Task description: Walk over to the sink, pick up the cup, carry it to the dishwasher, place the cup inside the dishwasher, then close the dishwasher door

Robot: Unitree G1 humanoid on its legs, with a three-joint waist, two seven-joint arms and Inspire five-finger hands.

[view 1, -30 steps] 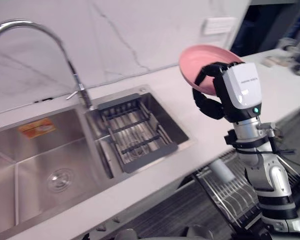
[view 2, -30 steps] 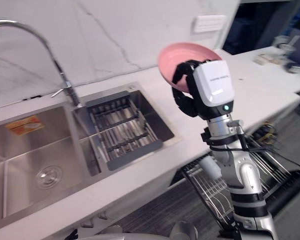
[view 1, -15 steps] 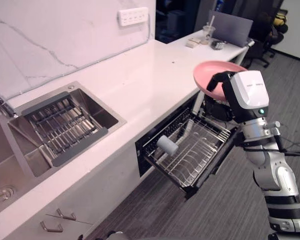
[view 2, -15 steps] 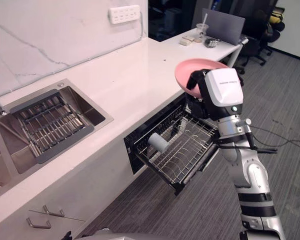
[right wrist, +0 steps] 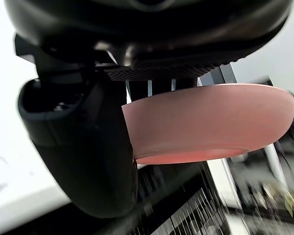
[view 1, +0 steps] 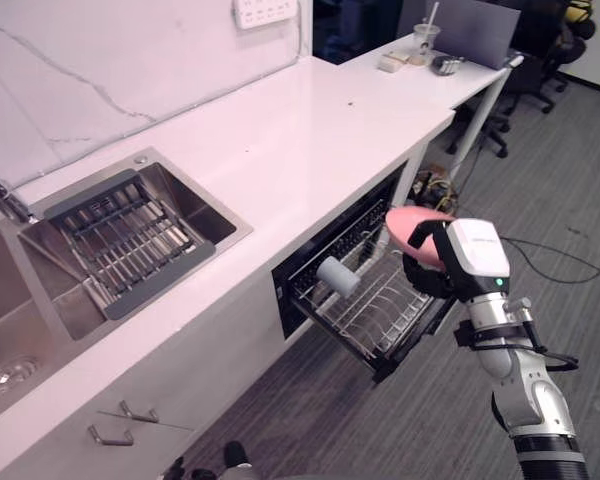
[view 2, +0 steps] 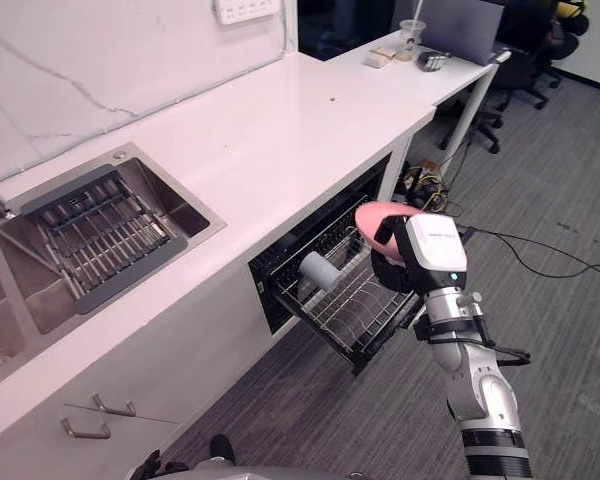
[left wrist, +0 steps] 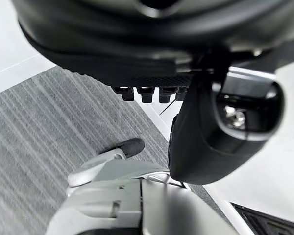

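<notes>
The right hand (view 1: 421, 273) grips a round pink plate (view 1: 408, 222) just above the pulled-out wire dishwasher rack (view 1: 375, 312). The left hand (left wrist: 206, 142) is open.

A white counter (view 1: 310, 110) runs from lower left to upper centre. Its sink (view 1: 20, 330) sits at the left, with a dark drain basket (view 1: 125, 240) in the right basin. Below the counter's edge, at centre, a wire rack (view 1: 375, 315) is pulled out over the grey carpet floor (view 1: 380, 430); a grey cup (view 1: 337, 276) lies on its side in it. At upper right, a desk (view 1: 460, 85) carries a straw cup (view 1: 423, 35) and a laptop (view 1: 470, 25).
</notes>
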